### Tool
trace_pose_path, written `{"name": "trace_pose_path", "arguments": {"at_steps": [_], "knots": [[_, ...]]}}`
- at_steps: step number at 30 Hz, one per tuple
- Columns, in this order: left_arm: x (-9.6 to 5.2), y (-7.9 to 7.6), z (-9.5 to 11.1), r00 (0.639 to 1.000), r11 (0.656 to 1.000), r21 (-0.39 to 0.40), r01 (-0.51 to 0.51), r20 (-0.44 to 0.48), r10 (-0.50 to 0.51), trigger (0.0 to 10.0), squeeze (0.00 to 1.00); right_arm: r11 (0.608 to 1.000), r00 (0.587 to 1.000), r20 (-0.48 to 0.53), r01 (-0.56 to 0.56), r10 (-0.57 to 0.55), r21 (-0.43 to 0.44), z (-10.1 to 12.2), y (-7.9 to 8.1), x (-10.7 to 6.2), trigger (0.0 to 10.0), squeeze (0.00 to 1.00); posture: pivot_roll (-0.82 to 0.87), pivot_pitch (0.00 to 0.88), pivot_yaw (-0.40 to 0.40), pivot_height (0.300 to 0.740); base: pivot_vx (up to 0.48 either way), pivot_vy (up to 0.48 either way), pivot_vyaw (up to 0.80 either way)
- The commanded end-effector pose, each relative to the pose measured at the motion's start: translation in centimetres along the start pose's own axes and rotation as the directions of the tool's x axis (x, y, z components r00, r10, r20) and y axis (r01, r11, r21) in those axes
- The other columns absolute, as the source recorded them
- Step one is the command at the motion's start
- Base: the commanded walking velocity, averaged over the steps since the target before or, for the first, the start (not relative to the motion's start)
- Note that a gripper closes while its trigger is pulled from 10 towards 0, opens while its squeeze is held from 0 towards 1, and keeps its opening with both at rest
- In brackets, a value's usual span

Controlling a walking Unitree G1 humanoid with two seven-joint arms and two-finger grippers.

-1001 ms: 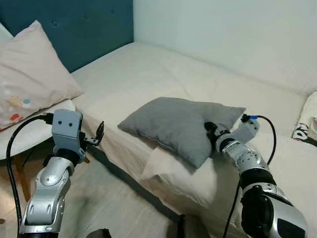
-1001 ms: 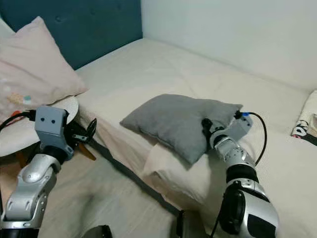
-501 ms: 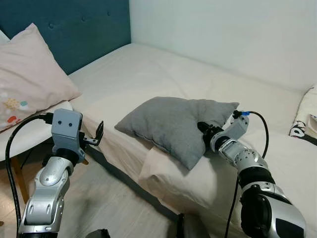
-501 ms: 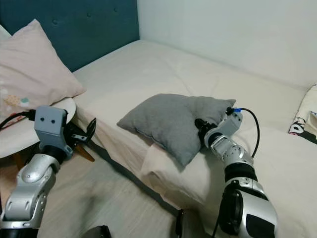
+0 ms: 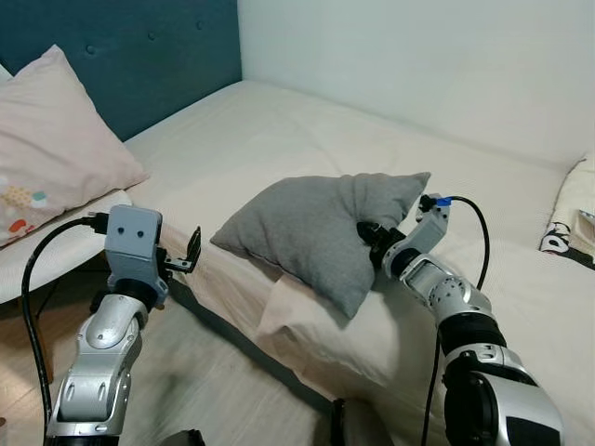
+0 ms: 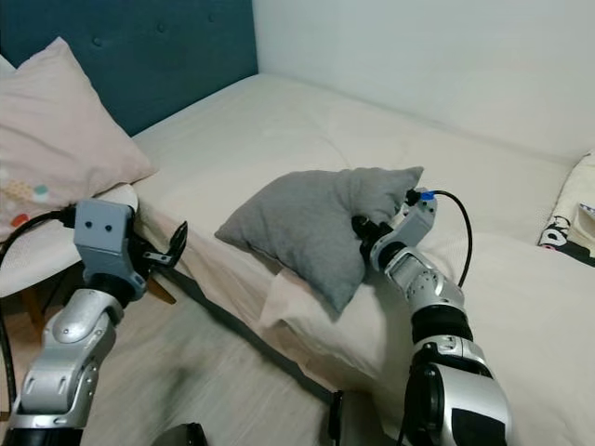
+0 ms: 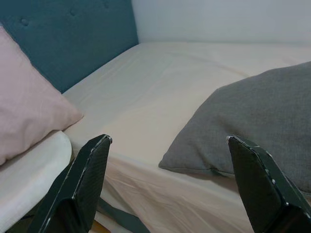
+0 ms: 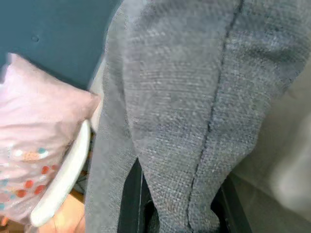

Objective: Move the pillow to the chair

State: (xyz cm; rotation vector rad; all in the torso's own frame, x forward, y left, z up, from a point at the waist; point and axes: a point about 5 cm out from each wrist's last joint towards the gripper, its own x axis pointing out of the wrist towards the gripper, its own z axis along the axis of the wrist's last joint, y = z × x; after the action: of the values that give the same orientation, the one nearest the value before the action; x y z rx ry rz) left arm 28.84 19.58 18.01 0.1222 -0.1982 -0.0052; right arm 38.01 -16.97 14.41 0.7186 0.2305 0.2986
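grey pillow [image 5: 321, 232] on the bed edge [image 5: 307, 321], right gripper [image 5: 370, 240] clamped on its side seam. left gripper [image 7: 170, 179] fingers apart, idle. keep the pinch firm while lifting toward the white chair [image 5: 56, 251].

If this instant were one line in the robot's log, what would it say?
phase: lifting | right pincer: shut on grey pillow, edge raised off bed | left pincer: open, beside bed | chair: holds pink pillow

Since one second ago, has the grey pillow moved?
Yes. The right end effector has pinched the grey pillow and lifted its right side off the bed, toward the headboard.
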Motion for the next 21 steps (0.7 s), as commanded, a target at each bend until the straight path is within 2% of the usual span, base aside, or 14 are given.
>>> {"name": "trace_pose_path", "arguments": {"at_steps": [1,6,7,8,10,11,12,13,14,15,17,19,21], "knots": [[0.3,-0.3,0.3,1.000,0.999,-0.037,-0.014,0.001,0.015,10.0,0.00,0.985,0.984,0.040,-0.171,0.171,-0.007,0.4,2.5,0.5,0.0,0.00,0.06,0.006,-0.048,0.527,0.000,0.000,0.00],[0.5,-0.4,0.2,0.999,0.998,-0.059,-0.033,-0.016,0.032,10.0,0.00,0.964,0.960,0.084,-0.266,0.266,-0.012,1.1,3.7,0.4,0.0,0.00,0.07,0.002,-0.047,0.542,0.000,0.000,0.00],[0.5,-0.6,0.1,0.999,0.997,-0.066,-0.037,-0.017,0.036,10.0,0.00,0.950,0.941,0.131,-0.311,0.311,-0.020,1.9,4.6,0.4,0.0,0.00,0.07,0.000,-0.045,0.547,-0.311,0.000,0.00],[0.5,-0.6,0.1,0.999,0.997,-0.066,-0.037,-0.017,0.036,10.0,0.00,0.950,0.941,0.131,-0.311,0.311,-0.020,1.9,4.6,0.4,0.0,0.00,0.07,0.000,-0.045,0.547,-0.311,0.000,0.00],[0.5,-0.8,-0.1,0.999,0.995,-0.087,-0.051,-0.021,0.050,10.0,0.00,0.920,0.894,0.220,-0.390,0.390,-0.043,3.5,6.1,0.3,0.0,0.00,0.08,0.000,-0.045,0.557,0.000,0.000,0.00],[0.5,-0.8,-0.1,0.999,0.995,-0.087,-0.051,-0.021,0.050,10.0,0.00,0.920,0.894,0.220,-0.390,0.390,-0.043,3.5,6.1,0.3,0.0,0.00,0.08,0.000,-0.045,0.557,0.000,0.000,0.00],[0.4,-1.0,-0.2,0.998,0.994,-0.091,-0.053,-0.022,0.051,10.0,0.00,0.898,0.863,0.255,-0.438,0.435,-0.049,4.2,7.1,0.2,0.0,0.00,0.08,0.000,-0.044,0.562,0.000,0.000,0.00],[0.4,-1.0,-0.2,0.998,0.994,-0.091,-0.053,-0.022,0.051,10.0,0.00,0.898,0.863,0.255,-0.438,0.435,-0.049,4.2,7.1,0.2,0.0,0.00,0.08,0.000,-0.044,0.562,0.000,0.000,0.00],[0.4,-1.2,-0.2,0.999,0.994,-0.096,-0.052,-0.023,0.050,10.0,0.00,0.873,0.832,0.280,-0.484,0.479,-0.055,4.7,8.0,0.1,0.0,0.00,0.08,0.000,-0.045,0.567,0.000,0.000,0.00],[0.4,-1.2,-0.2,0.999,0.994,-0.096,-0.052,-0.023,0.050,10.0,0.00,0.873,0.832,0.280,-0.484,0.479,-0.055,4.7,8.0,0.1,0.0,0.00,0.08,0.000,-0.045,0.567,0.000,0.000,0.00],[0.4,-1.5,-0.3,0.999,0.994,-0.102,-0.050,-0.025,0.047,10.0,0.00,0.844,0.796,0.301,-0.533,0.526,-0.065,5.0,8.9,-0.1,0.0,0.00,0.08,0.000,-0.045,0.577,0.000,0.000,0.00],[0.4,-1.7,-0.3,0.999,0.993,-0.104,-0.048,-0.027,0.046,10.0,0.00,0.834,0.786,0.299,-0.547,0.541,-0.069,5.0,9.2,-0.1,0.0,0.00,0.08,0.000,-0.046,0.582,0.000,0.000,0.00],[0.7,-1.9,-0.3,0.998,0.994,-0.099,-0.046,-0.038,0.042,10.0,0.00,0.817,0.771,0.291,-0.571,0.566,-0.077,4.7,9.7,-0.1,0.0,0.00,0.09,0.000,-0.051,0.592,-0.409,0.000,0.00]]}}
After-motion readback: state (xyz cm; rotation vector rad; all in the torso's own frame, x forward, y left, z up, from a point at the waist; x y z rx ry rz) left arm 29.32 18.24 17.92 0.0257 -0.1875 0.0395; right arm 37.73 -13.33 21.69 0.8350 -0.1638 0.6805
